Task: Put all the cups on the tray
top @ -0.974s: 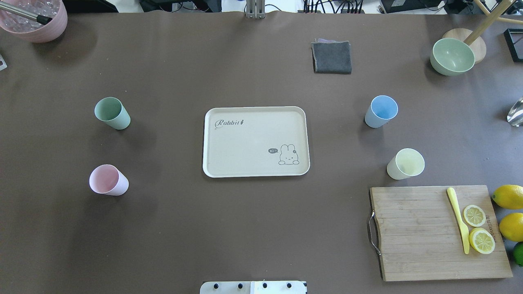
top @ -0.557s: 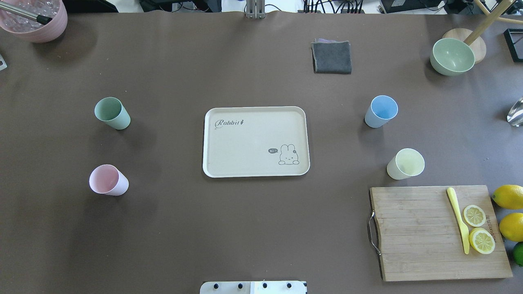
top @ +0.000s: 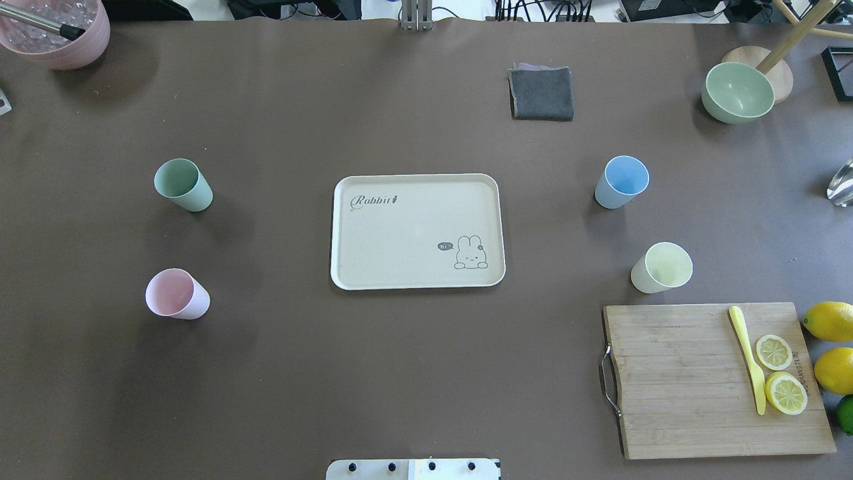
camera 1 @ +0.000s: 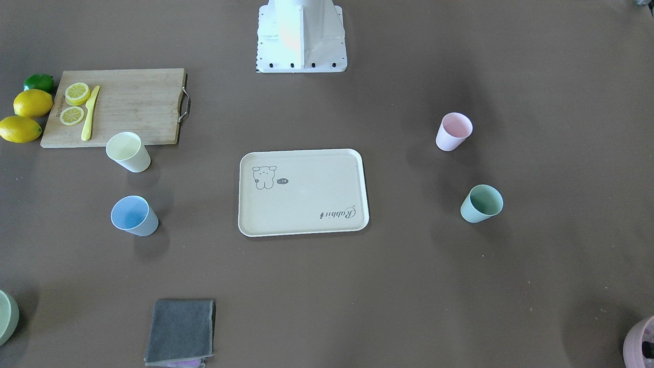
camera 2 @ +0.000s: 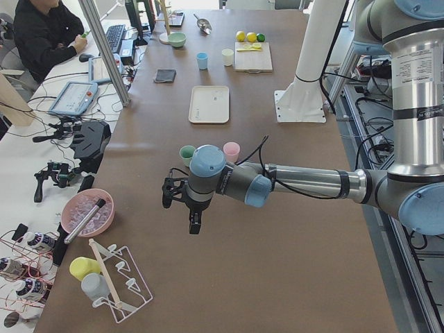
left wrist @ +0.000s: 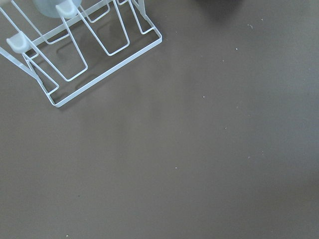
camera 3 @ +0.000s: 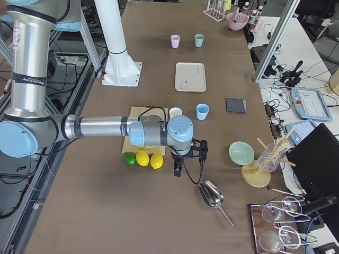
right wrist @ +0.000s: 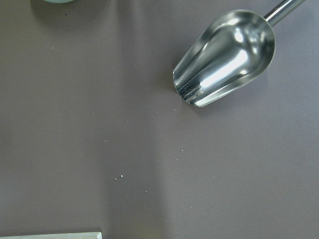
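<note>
The cream tray (top: 413,233) lies at the table's middle with nothing on it; it also shows in the front view (camera 1: 306,199). The mint green cup (top: 183,185) and the pale pink cup (top: 176,294) stand upright on the table to its left. The light blue cup (top: 621,182) and the pale yellow cup (top: 661,267) stand to its right. My left gripper (camera 2: 182,211) shows only in the exterior left view, far from the cups. My right gripper (camera 3: 189,163) shows only in the exterior right view, beyond the lemons. I cannot tell whether either is open or shut.
A wooden cutting board (top: 716,380) with lemon slices and a yellow knife lies near the yellow cup, with lemons (top: 830,320) beside it. A grey cloth (top: 541,93), a green bowl (top: 738,92) and a mauve pot (top: 56,30) stand at the far edge. A metal scoop (right wrist: 224,57) lies under the right wrist and a wire rack (left wrist: 79,50) under the left.
</note>
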